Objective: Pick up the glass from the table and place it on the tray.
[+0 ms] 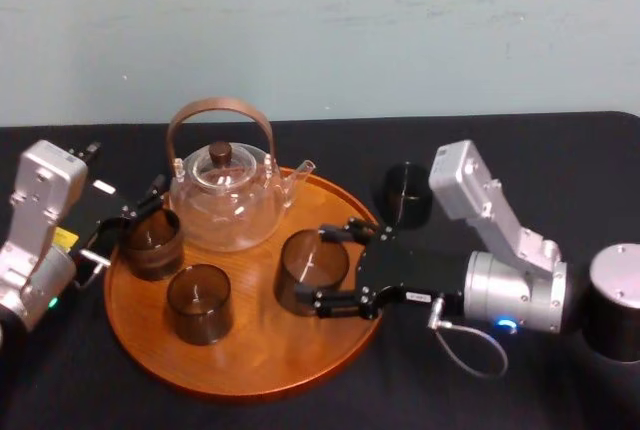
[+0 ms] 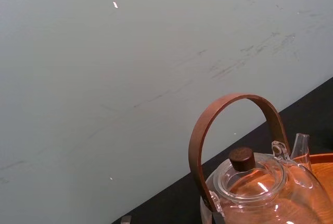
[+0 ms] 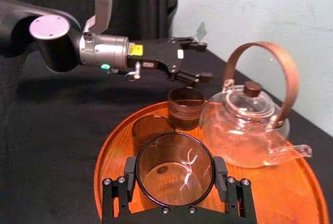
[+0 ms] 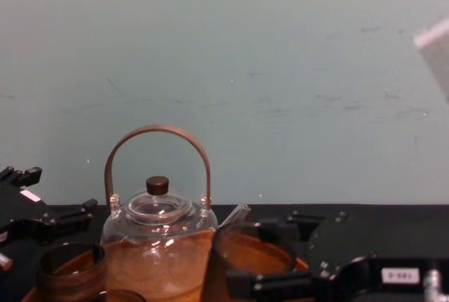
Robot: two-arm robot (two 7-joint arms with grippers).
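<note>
Your right end effector point(image 1: 313, 267) is closed snugly on the glass point(image 1: 310, 262), with one finger on each side of it. From the right wrist you can see the two pads point(image 3: 130, 171) pressing on its round wall. The glass is dark and see-through. It stands upright over the right part of the tray point(image 1: 250, 365), but you cannot tell if its bottom touches the wood. Behind it on the tray sits the clear teapot point(image 1: 228, 202) with its bent brown handle. Two more dark cups are on the tray too, the back left glass point(image 1: 152, 243) and the front glass point(image 1: 198, 302), and both stand apart from the one you hold. Your left end effector point(image 1: 140, 208) is at the tray's left edge, just beside the back left glass, with its fingers spread wide. A spare glass point(image 1: 405, 193) stands on the black tabletop point(image 1: 560, 160), off the tray and just past its right edge.
</note>
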